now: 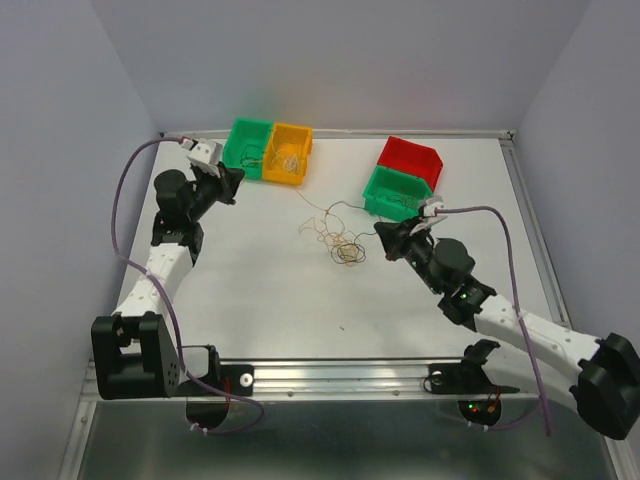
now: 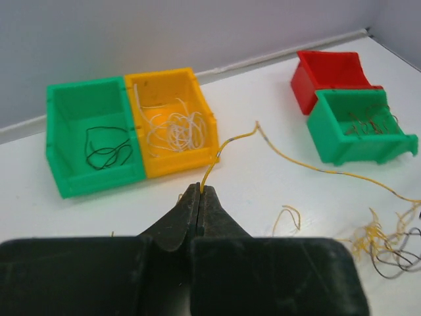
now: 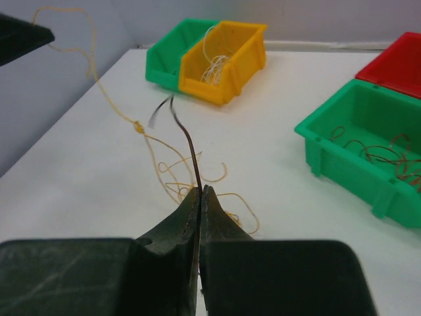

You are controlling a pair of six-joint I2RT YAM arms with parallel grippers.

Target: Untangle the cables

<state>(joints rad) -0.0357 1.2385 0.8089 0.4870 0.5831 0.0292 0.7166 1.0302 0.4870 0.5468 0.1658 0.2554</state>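
Observation:
My left gripper (image 2: 200,189) is shut on a yellow strand (image 2: 289,158), which runs up from the tips and right across the table to the tangle (image 2: 381,240). My right gripper (image 3: 200,190) is shut on a dark strand (image 3: 185,135) that rises from its tips, with yellow curls of the tangle (image 3: 172,181) just beyond. The yellow strand (image 3: 99,82), with a small knot in it, climbs toward the left gripper at the top left of the right wrist view. In the top view the tangle (image 1: 338,243) lies mid-table between the left gripper (image 1: 236,181) and the right gripper (image 1: 381,233).
At the back left stand a green bin (image 1: 245,143) holding dark strands and a yellow bin (image 1: 290,152) holding whitish strands. At the back right stand a red bin (image 1: 411,158) and a green bin (image 1: 397,192) holding orange-brown strands. Walls enclose the table.

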